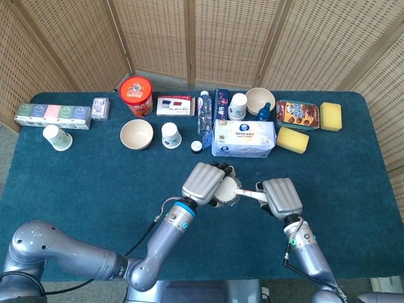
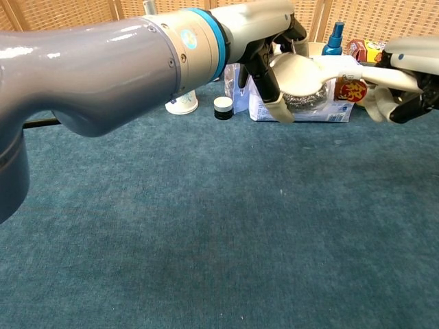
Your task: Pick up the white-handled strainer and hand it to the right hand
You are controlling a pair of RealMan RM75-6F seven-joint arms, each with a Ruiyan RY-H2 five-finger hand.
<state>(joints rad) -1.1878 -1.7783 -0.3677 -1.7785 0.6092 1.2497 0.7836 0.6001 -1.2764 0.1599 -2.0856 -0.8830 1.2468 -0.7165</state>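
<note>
The strainer (image 1: 232,191) has a white head, a steel wool pad (image 2: 305,98) and a white handle (image 2: 341,67). It is held level above the table near the front centre. My left hand (image 1: 204,182) grips its head end from the left, and in the chest view the left hand (image 2: 269,42) has fingers reaching down over the edge. The handle (image 1: 254,194) points to the right and runs under my right hand (image 1: 283,197). In the chest view the right hand (image 2: 403,77) has its fingers curled around the handle's end.
Along the table's back stand a tissue box (image 1: 243,138), bowls (image 1: 137,134), paper cups (image 1: 171,134), a red can (image 1: 137,95), a bottle (image 1: 203,113), yellow sponges (image 1: 292,139) and a small black cap (image 1: 196,147). The blue cloth (image 1: 82,183) covers the table.
</note>
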